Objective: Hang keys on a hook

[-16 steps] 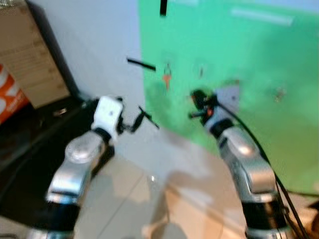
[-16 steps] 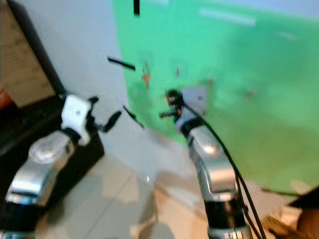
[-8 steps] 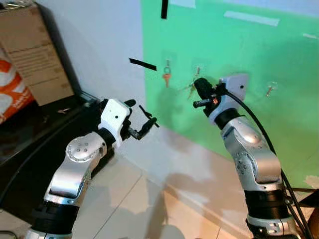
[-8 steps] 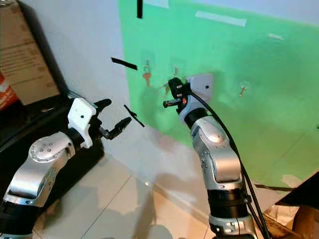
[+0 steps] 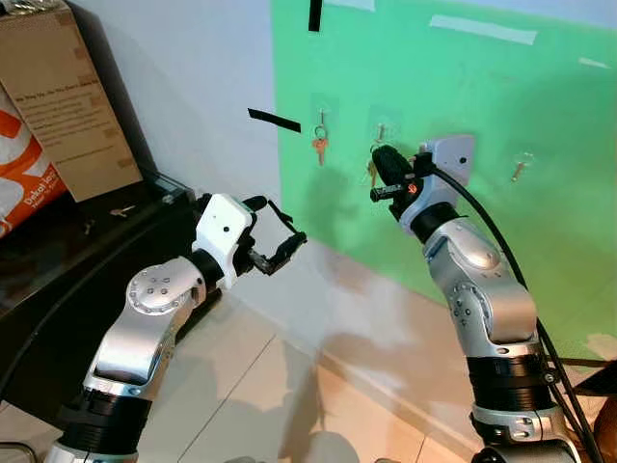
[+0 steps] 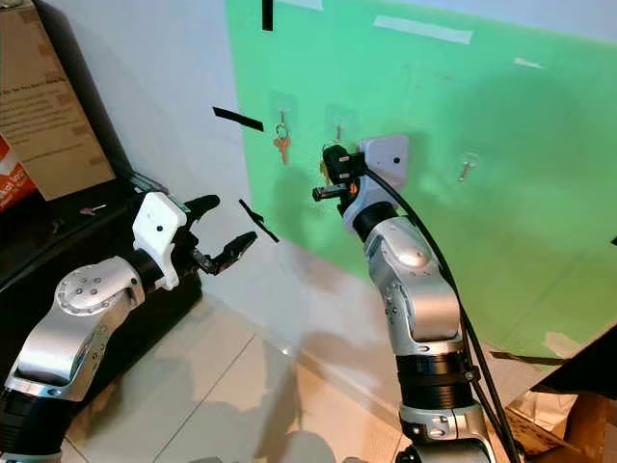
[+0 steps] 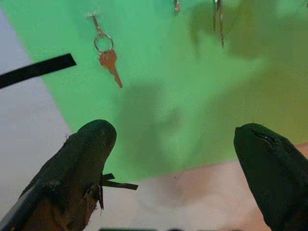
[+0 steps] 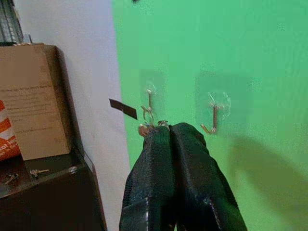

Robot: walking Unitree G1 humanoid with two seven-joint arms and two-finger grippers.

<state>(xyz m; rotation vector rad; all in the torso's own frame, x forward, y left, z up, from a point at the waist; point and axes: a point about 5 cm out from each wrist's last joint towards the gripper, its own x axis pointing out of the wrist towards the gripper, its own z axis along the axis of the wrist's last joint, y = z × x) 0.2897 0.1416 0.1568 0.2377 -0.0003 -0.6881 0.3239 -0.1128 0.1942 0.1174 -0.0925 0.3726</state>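
Right wrist view: our right gripper (image 8: 169, 131) has its fingers pressed together, tips up at a clear hook (image 8: 150, 102) on the green sheet (image 8: 250, 57); a bit of key ring pokes out at the tips, so we appear clamped on the keys (image 5: 372, 172), mostly hidden. An orange key (image 5: 319, 145) hangs on the neighbouring hook, long axis vertical, blade down. Our left gripper (image 5: 275, 234) hovers lower and well off the wall, fingers apart. Cardboard box (image 5: 67, 101) has printed text, unreadable.
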